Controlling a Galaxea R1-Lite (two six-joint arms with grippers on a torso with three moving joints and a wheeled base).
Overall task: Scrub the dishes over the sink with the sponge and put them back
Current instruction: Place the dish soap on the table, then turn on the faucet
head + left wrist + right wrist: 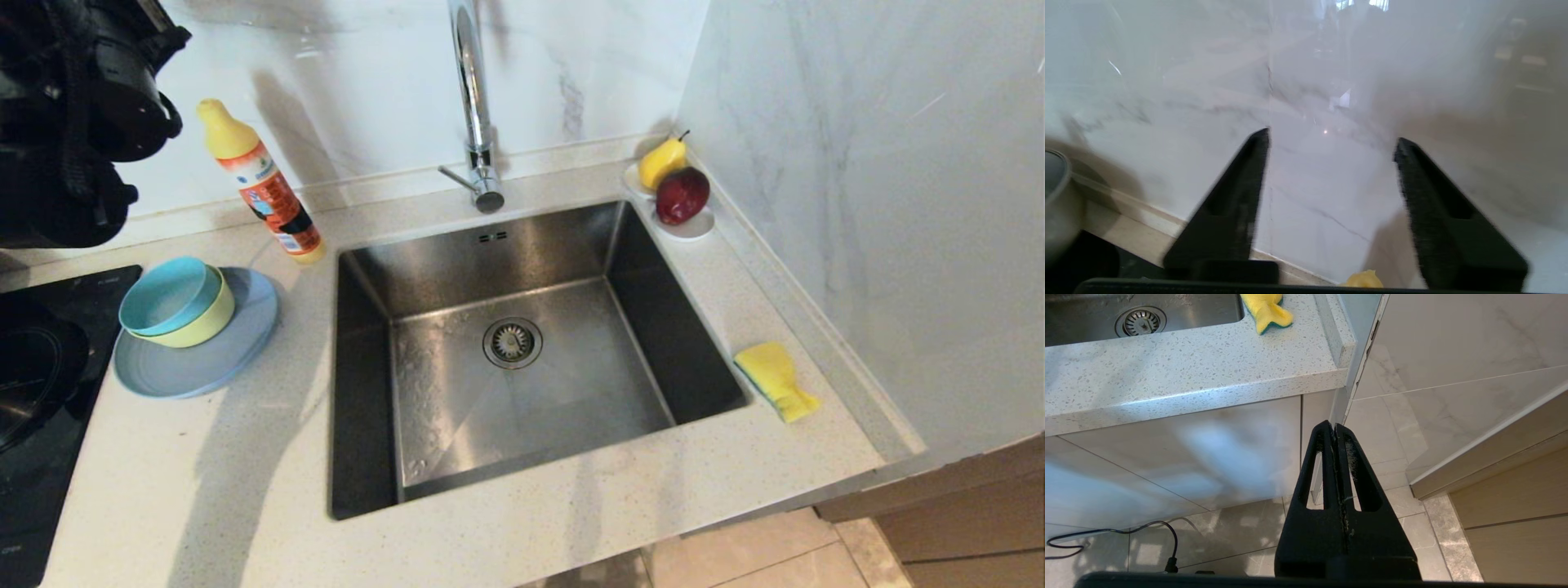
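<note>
Open sink, bottle nr dishes

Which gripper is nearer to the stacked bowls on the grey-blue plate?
Left. The left gripper is raised beside the stacked bowls, facing the wall; the right gripper is held out past the counter's front edge, far off.

Brushed stainless steel sink, chrome faucet mirror-glossy; speckled stone-look countertop, smooth; glossy marble-look wall; spongy yellow sponge; matt black gripper fingers.
</note>
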